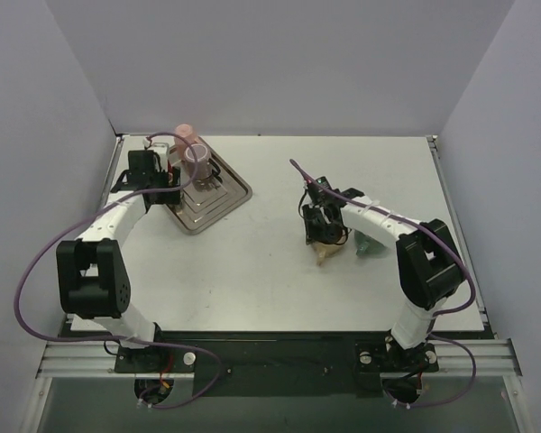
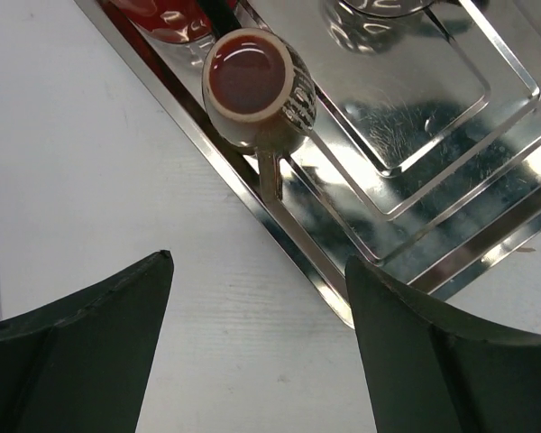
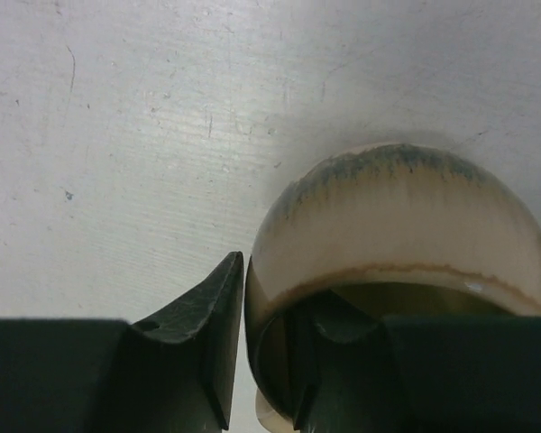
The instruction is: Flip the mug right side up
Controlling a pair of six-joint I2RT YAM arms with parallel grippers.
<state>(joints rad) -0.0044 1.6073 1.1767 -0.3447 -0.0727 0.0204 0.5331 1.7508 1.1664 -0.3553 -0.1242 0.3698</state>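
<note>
Pinching the wall of the beige mug (image 3: 397, 225), the right gripper (image 3: 269, 307) holds it low over the counter (image 1: 252, 271), right of centre; the left gripper (image 2: 260, 266) hangs spread above a steel tray (image 2: 415, 135).

Left arm (image 1: 117, 219) extends forward along the left side, elbow raised near its base, wrist directed downward. Left gripper (image 2: 259, 262) hangs with jaws spread wide. Right arm (image 1: 383, 216) folds inward toward the centre, wrist pitched low. Right gripper (image 3: 269, 302) has its fingers drawn close, clamped one either side of the mug (image 3: 406, 225) wall
</note>
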